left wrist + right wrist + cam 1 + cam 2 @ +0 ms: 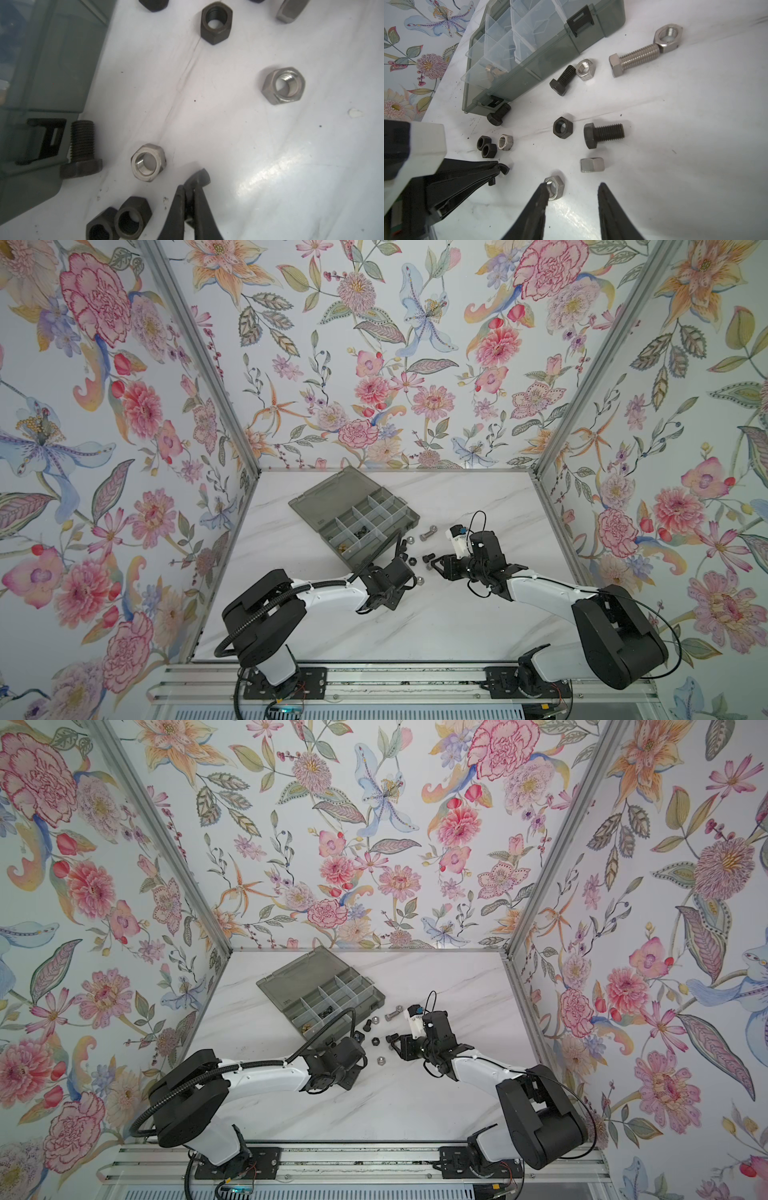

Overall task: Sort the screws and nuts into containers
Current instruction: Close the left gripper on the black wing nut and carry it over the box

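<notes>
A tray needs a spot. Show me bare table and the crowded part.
Bare: the table between the left arm, right arm and front rail; also right of the box, behind the right arm. Crowded: nuts and bolts between the box, left gripper and right gripper.

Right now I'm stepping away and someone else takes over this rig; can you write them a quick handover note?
Left gripper: fingers shut, empty.
Right gripper: open, a silver nut between its fingers, one seemingly touching it.
Box open; a brass piece and some black pieces already sit in compartments.
Left to sort: three black bolts, one silver bolt, black nuts and other silver nuts, loose on the table.
</notes>
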